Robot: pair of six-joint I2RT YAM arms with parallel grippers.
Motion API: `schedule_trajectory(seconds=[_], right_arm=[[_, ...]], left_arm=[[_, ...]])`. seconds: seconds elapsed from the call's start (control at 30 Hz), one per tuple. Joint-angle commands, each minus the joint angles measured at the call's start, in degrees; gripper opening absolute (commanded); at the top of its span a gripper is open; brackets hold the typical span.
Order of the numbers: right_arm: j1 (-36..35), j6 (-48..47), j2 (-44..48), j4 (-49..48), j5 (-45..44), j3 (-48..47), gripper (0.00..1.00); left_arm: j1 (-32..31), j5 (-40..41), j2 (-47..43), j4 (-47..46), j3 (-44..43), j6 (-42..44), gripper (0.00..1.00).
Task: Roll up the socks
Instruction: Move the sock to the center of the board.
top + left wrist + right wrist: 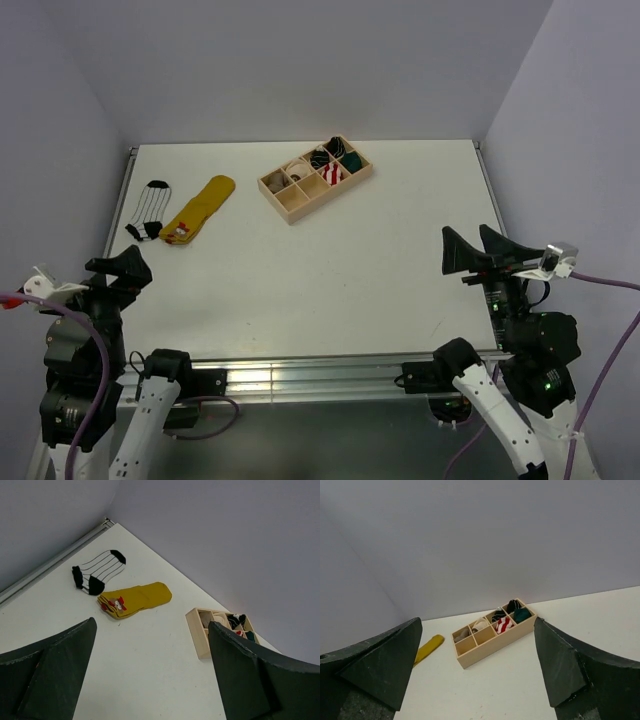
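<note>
Two socks lie flat side by side at the table's far left. The mustard-yellow sock [200, 211] [136, 599] [428, 649] has a red-and-white patch at its near end. The white sock with thin black stripes [149, 208] [98, 570] lies just left of it. My left gripper [118, 272] [150, 672] hovers open at the near left edge, well short of both socks, with nothing between its fingers. My right gripper [478, 250] [479, 667] stands open and empty at the near right edge, far from the socks.
A wooden compartment tray [285, 199] [196, 630] [495, 646] sits at the far centre, holding rolled bundles, among them a red-and-white striped one [332, 173] [504, 624] and a teal one [351, 160] [522, 614]. Grey walls enclose the table on three sides.
</note>
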State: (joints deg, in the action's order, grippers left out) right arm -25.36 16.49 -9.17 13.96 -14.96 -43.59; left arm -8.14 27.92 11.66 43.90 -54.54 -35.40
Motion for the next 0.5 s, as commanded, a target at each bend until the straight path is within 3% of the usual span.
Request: schedule_trajectory(seconds=[0.0, 0.2, 0.47], right_arm=[[-1.09, 0.29, 0.29, -3.85, 0.98, 0.52, 1.0], [-1.44, 2.58, -2.08, -4.81, 4.5, 2.37, 1.0], [-1.53, 5.92, -8.83, -5.52, 13.44, 4.48, 1.0]], left_arm=[[-0.12, 0.2, 2.05, -4.96, 0.49, 0.5, 0.99], [-0.12, -0.32, 7.05, -8.48, 2.42, 0.68, 0.99], [-0.12, -10.59, 27.51, -13.21, 4.88, -4.84, 0.99]])
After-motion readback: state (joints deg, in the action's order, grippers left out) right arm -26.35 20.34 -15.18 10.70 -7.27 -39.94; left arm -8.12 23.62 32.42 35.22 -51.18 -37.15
